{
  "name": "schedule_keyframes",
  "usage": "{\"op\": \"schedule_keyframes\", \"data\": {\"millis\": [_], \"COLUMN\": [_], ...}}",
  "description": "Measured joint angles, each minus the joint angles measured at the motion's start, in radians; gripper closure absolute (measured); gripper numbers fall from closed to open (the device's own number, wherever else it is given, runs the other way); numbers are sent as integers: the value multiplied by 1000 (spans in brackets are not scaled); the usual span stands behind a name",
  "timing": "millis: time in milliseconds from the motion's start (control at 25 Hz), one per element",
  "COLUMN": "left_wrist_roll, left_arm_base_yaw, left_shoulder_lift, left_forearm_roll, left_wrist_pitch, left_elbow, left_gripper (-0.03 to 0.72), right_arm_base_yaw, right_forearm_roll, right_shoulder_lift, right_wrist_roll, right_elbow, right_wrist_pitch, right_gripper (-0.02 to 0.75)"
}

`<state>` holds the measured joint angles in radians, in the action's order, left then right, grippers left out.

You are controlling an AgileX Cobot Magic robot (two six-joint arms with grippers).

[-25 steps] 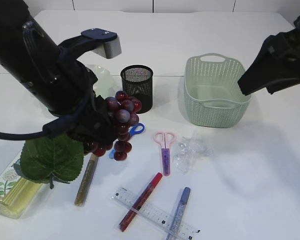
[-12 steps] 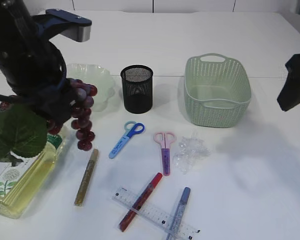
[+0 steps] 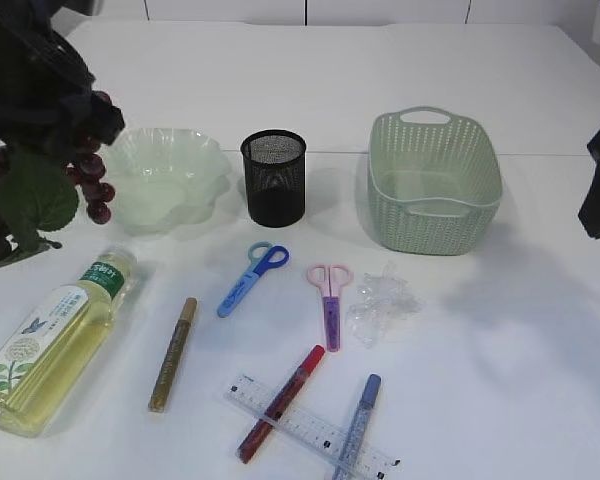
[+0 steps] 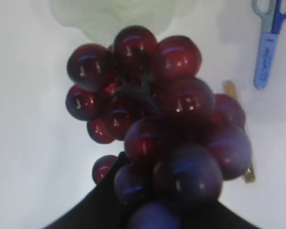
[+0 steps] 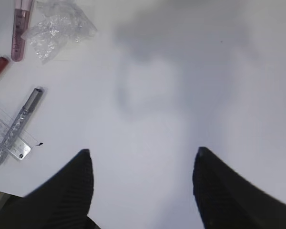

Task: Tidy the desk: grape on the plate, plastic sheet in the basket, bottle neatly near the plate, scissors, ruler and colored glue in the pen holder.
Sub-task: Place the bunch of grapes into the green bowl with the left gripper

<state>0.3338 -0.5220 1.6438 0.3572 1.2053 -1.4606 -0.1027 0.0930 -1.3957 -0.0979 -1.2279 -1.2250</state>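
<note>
- My left arm is up high at the far left side. Its gripper is closed on the grape bunch, which hangs from it.
- My right gripper is up in the air. Its two fingers are wide apart and hold nothing.

The grape berries look glossy and smooth beside a matt green leaf, the pen holder is black wire mesh, the basket pale green woven-look plastic, the plastic sheet crinkled and clear, and the bottle shiny transparent plastic.
</note>
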Motion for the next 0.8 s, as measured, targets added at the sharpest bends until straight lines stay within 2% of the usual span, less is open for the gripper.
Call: {"op": "schedule_keyframes", "data": {"millis": [320, 800], "left_wrist_roll": [55, 86], "left_arm_base_yaw": [99, 176], "left_shoulder_lift": [0, 5], "left_forearm_roll": [19, 19], "left_wrist_pitch": [-151, -585], "left_elbow": [0, 0], "left_gripper": [552, 551], "right_arm_base_yaw": [0, 0], "right_forearm_roll": [0, 0], "right_shoulder_lift": [0, 0], "right_wrist_roll": [2, 12], "right_elbow": [0, 0], "right_wrist_pitch": [-4, -8], "right_gripper": [239, 239]}}
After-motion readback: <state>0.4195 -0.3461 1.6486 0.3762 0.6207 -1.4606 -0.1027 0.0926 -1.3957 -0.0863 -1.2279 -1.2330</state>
